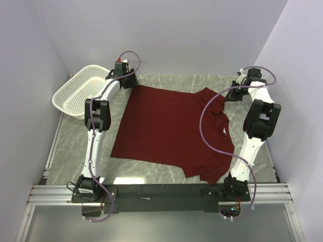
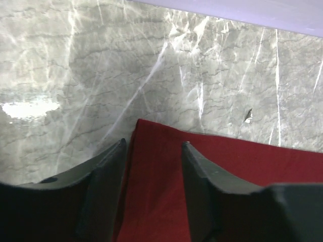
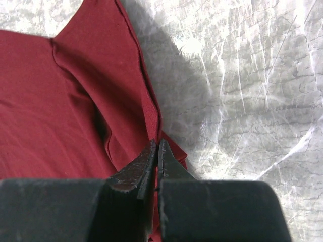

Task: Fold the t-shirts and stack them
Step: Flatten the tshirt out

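Observation:
The maroon t-shirt (image 1: 171, 128) lies spread flat on the marble table, its hem to the left and its neck and sleeves to the right. My left gripper (image 1: 128, 83) is at the shirt's far left corner. In the left wrist view it (image 2: 153, 146) is open, its fingers (image 2: 106, 169) standing either side of the corner of the cloth (image 2: 242, 166). My right gripper (image 1: 230, 95) is at the far right sleeve. In the right wrist view it (image 3: 156, 145) is shut on the sleeve's hem (image 3: 108, 65). The neck label shows.
A white perforated basket (image 1: 65, 98) stands tilted at the far left, against the left wall. Grey walls close in the table on the left, back and right. Bare marble (image 1: 70, 151) shows to the left of the shirt.

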{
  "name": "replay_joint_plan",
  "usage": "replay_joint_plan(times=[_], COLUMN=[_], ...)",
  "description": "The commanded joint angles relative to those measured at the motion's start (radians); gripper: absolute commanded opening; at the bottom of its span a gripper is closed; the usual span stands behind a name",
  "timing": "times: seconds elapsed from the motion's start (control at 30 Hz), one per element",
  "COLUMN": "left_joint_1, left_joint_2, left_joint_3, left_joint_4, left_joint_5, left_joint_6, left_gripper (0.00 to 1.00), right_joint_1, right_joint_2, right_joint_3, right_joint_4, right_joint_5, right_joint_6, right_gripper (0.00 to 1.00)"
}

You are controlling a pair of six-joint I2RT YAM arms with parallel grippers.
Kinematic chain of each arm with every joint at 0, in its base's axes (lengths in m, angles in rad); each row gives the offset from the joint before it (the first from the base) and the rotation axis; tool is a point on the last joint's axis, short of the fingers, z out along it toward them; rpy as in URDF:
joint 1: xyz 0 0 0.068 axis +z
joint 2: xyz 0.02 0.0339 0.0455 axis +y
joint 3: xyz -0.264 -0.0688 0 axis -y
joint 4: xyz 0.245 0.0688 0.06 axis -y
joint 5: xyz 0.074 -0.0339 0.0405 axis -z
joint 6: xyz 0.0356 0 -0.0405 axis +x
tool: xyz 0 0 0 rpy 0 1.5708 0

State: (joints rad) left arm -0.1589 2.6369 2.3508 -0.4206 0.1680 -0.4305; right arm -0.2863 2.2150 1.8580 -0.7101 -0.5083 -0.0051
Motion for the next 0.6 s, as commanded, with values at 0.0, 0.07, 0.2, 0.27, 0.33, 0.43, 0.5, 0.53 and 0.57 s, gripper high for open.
replay_joint_plan(times=[0.0,0.07,0.2,0.27,0.33,0.43,0.5,0.53,0.57], left_joint_1=[-0.014,-0.016,-0.014,-0.014,-0.014,-0.014,-0.014,-0.016,-0.014], left_joint_2=[0.035,0.034,0.037,0.037,0.037,0.037,0.035,0.034,0.034], left_joint_3=[0.009,0.001,0.001,0.001,0.001,-0.002,-0.007,-0.007,-0.007], left_joint_4=[-0.003,-0.006,-0.021,-0.029,-0.032,-0.035,-0.027,-0.024,-0.023], left_joint_5=[0.028,0.024,0.015,0.007,0.004,0.001,0.001,0.001,0.005], left_joint_6=[-0.014,-0.011,0.006,0.010,0.015,0.021,0.024,0.026,0.026], left_gripper=[0.52,0.50,0.42,0.39,0.34,0.27,0.19,0.16,0.14], right_joint_1=[-0.013,-0.014,-0.019,-0.020,-0.020,-0.024,-0.022,-0.024,-0.024], right_joint_2=[-0.052,-0.048,-0.041,-0.043,-0.043,-0.046,-0.046,-0.048,-0.048], right_joint_3=[-0.003,0.001,0.010,0.009,0.010,0.006,0.004,0.003,0.001], right_joint_4=[0.012,0.009,0.003,0.004,0.001,0.003,-0.002,-0.003,-0.003], right_joint_5=[-0.022,-0.027,-0.032,-0.032,-0.032,-0.032,-0.032,-0.035,-0.033], right_joint_6=[-0.004,-0.004,0.001,0.001,0.001,-0.001,-0.004,-0.004,-0.006], right_gripper=[0.00,0.00,0.00,0.00,0.00,0.00,0.00,0.00,0.00])
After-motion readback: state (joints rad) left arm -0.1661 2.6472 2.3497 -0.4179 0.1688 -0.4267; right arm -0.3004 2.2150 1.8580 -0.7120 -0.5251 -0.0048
